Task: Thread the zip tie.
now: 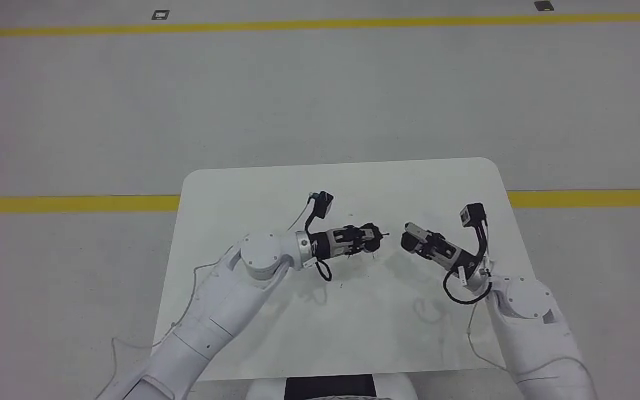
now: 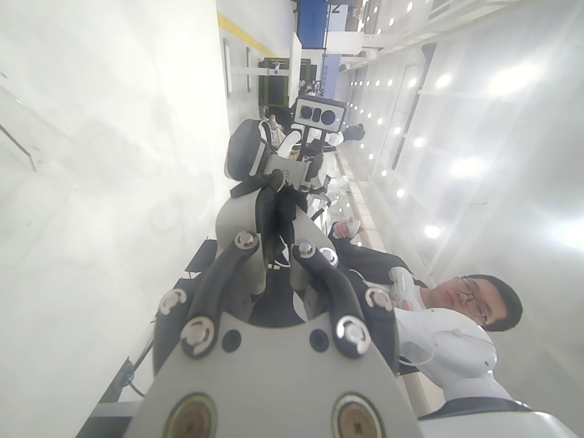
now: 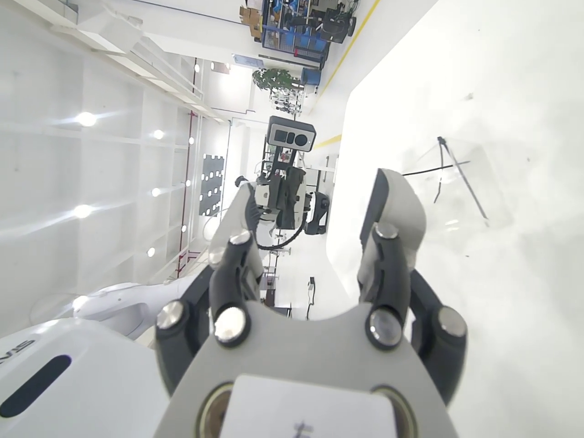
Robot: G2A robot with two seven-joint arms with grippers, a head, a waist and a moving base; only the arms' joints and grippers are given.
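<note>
Both arms hang over the middle of the white table (image 1: 250, 200), their tips facing each other a short gap apart. My left gripper (image 1: 374, 237) (image 2: 277, 195) is shut, its black pads pressed together on a thin black zip tie (image 2: 287, 180) whose end pokes out at the tip. My right gripper (image 1: 406, 240) (image 3: 319, 193) stands open with nothing between its fingers (image 3: 392, 202). It points at the left gripper (image 3: 283, 202) in the right wrist view. A few more black zip ties (image 3: 456, 175) lie crossed on the table beneath the grippers.
A clear plastic sheet or bag (image 3: 479, 193) lies flat around the loose zip ties. The table's rounded far edge (image 1: 340, 166) meets a grey floor with yellow lines (image 1: 90, 203).
</note>
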